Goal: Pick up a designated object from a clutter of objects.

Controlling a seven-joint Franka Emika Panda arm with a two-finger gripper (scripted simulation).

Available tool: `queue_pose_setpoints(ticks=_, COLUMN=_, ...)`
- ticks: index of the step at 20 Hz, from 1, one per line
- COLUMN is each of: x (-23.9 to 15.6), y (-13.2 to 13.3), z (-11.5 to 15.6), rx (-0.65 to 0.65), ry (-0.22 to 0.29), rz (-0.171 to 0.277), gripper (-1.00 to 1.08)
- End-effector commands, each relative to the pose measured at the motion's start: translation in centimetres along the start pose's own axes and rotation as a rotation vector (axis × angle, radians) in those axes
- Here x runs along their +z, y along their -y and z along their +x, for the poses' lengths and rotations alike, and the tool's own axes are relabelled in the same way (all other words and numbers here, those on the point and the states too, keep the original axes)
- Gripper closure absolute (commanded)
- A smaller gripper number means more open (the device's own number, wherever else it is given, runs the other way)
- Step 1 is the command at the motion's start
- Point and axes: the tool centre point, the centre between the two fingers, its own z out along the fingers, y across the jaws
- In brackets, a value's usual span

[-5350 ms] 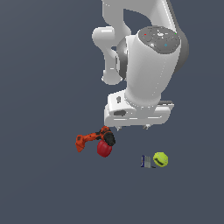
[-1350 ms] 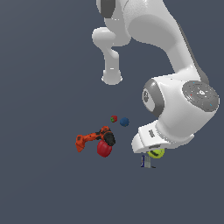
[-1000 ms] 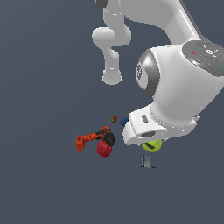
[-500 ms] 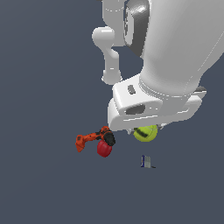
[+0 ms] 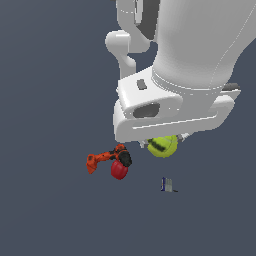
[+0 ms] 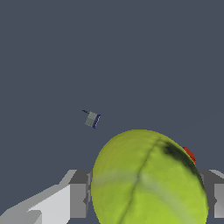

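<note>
Orange-and-black drill (image 5: 102,158): lies on its side on the dark grey worktop (image 5: 45,210), farthest toward the exterior view's left of the items in sight, its dark end pointing toward the exterior view's right.

Red rounded item (image 5: 119,170): sits just below that dark end, touching the drill or very nearly so. In the wrist view only a sliver of red (image 6: 189,154) peeks out from behind the ball; which red item it is cannot be told.

White robot arm (image 5: 195,55): fills the upper right of the exterior view, its broad wrist housing hanging over the group of items.

Yellow-green ball (image 5: 162,145): tucked directly beneath the wrist housing, higher in the exterior picture than the drill, the red item and the box, and apart from all three. In the wrist view the ball (image 6: 148,179) fills the near field, with a dark curved seam running across its surface.

Claw (image 6: 148,192): clamped on the yellow-green ball; grey fingers (image 6: 79,194) press against it on either side, as the wrist view shows. In the exterior view the fingertips show below the housing.

Small grey-blue box (image 5: 168,185): stands alone on the worktop, below the ball and toward the exterior view's right of the red item, well apart from both. The wrist view shows the same box (image 6: 92,119) far off on bare surface.
</note>
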Motion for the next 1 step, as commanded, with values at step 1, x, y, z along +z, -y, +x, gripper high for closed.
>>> queue_pose_setpoints(ticks=1, x=-0.11, y=0.01, z=0.06, rx=-0.001, ry=-0.001, rz=0.0, gripper=1.08)
